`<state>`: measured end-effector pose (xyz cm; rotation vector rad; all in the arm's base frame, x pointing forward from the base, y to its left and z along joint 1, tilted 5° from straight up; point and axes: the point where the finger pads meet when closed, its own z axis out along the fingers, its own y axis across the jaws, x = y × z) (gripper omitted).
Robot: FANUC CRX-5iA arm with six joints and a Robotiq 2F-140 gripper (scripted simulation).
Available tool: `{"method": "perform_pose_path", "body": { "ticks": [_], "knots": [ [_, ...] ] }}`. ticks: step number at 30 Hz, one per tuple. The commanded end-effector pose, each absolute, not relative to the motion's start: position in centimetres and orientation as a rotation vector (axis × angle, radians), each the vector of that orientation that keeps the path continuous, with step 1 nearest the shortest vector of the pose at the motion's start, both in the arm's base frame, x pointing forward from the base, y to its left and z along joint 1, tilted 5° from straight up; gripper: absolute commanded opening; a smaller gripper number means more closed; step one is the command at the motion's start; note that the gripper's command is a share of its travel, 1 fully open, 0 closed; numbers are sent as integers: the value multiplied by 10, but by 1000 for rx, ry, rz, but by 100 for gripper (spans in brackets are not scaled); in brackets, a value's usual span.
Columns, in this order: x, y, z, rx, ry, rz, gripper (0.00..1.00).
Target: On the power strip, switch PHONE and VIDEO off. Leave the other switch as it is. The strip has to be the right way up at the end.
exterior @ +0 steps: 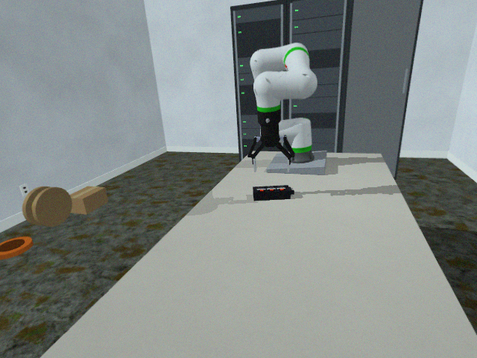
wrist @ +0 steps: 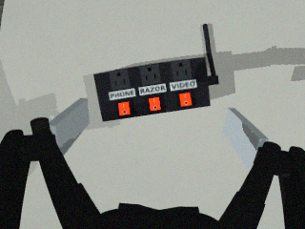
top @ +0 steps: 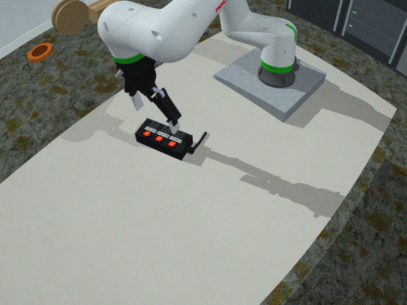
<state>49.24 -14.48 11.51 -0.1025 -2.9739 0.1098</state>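
While the arm hangs over the near-base end of the table [top: 98,229], nothing on the task looks done so far; the power strip [wrist: 152,94] lies face up on the table top, at roughly 12 o'clock from the wrist camera's centre, with its stubby cable [wrist: 209,53] poking out at about 1 o'clock from the strip; all three rocker switches glow orange-red, PHONE [wrist: 125,109], the middle one [wrist: 155,105] and VIDEO [wrist: 186,99], so my guess is they're all on and both presses are left to do.

The gripper [exterior: 270,160] is spread as wide as it goes and has hold of nothing; in the exterior view its fingertips hang above the table and short of the strip, on the base side; from the top view one finger [top: 173,126] overlaps the strip's far edge, but I reckon that's just the angle, no contact that I can make out.

Labels: the little white tags above the switches read PHONE, RAZOR (a bit blurry, could be wrong) and VIDEO; red FANUC lettering [top: 220,7] on the arm's upper link, partly cut off by the frame edge; the strip is already the right way up, so no flipping needed as far as I can judge.
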Motion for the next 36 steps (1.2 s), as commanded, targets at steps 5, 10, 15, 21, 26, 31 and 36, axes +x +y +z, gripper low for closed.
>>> {"method": "perform_pose_path", "body": {
  "ticks": [5, 10, 15, 21, 26, 31, 36],
  "knots": [
    [446, -140, 150, -224, -3122, 135, 100],
    [442, -140, 152, -234, -3133, 136, 100],
    [442, -140, 152, -234, -3133, 136, 100],
    [442, -140, 152, -234, -3133, 136, 100],
    [442, -140, 152, -229, -3133, 136, 100],
    [446, -143, 150, -64, -3136, 135, 100],
    [458, -150, 143, 404, -3098, 133, 100]
  ]
}}
